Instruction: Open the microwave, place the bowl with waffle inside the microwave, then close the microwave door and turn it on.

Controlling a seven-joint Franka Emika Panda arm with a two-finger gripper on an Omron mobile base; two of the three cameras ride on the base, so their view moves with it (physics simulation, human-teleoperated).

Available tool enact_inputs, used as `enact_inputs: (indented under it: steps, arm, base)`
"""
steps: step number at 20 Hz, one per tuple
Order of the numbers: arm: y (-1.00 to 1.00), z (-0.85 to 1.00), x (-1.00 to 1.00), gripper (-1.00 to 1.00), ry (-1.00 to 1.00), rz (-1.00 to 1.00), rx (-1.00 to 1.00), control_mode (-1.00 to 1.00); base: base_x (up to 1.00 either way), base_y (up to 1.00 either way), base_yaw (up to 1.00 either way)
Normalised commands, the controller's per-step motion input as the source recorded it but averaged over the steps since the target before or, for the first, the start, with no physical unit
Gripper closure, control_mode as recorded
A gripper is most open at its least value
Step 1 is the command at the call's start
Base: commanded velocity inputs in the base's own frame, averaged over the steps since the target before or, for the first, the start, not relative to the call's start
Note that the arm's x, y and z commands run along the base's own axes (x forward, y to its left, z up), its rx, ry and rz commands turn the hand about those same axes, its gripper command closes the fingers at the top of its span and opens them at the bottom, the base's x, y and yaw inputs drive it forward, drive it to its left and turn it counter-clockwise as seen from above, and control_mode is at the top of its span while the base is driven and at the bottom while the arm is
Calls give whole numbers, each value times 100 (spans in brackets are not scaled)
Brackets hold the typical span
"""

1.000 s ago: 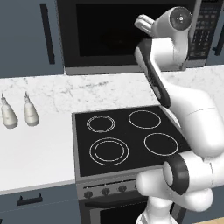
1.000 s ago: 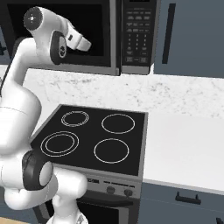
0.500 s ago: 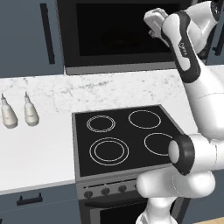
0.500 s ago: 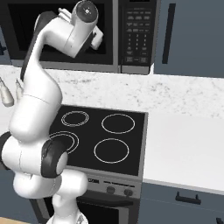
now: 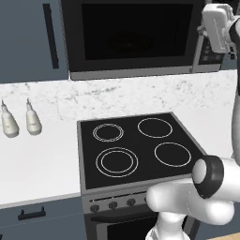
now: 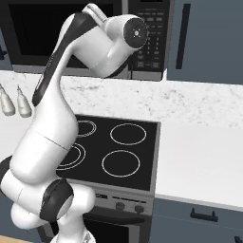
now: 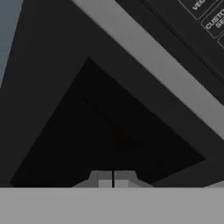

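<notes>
The gripper (image 7: 113,177) is raised close in front of the microwave (image 5: 136,37) – its two fingertips are pressed together, nothing between them. Straight ahead of it lies the dark window of the door (image 7: 109,131), which sits flush in its grey frame, closed. The keypad (image 7: 205,19) is just off to one side of the gripper, across the grey strip of the frame. Well below the gripper is the stovetop (image 5: 136,150), all four rings bare; two white bottles (image 5: 18,122) stand on the counter (image 5: 37,164), far off to the left
</notes>
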Motion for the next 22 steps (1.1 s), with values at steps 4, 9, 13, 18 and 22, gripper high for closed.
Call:
enact_inputs:
  steps: [4,9,13,18,22]
  arm:
    - [-71,-21,-48,100,7,-1,37,-100]
    - [-56,-50,0,100,2,-1,35,-100]
    - [-26,-55,0,100,1,0,20,-100]
    - [-7,-53,13,100,4,0,4,-100]
    - [-29,-30,35,100,4,0,2,-100]
  base:
    - [0,0,0]
    - [0,0,0]
    - [0,0,0]
    - [0,0,0]
    - [0,0,0]
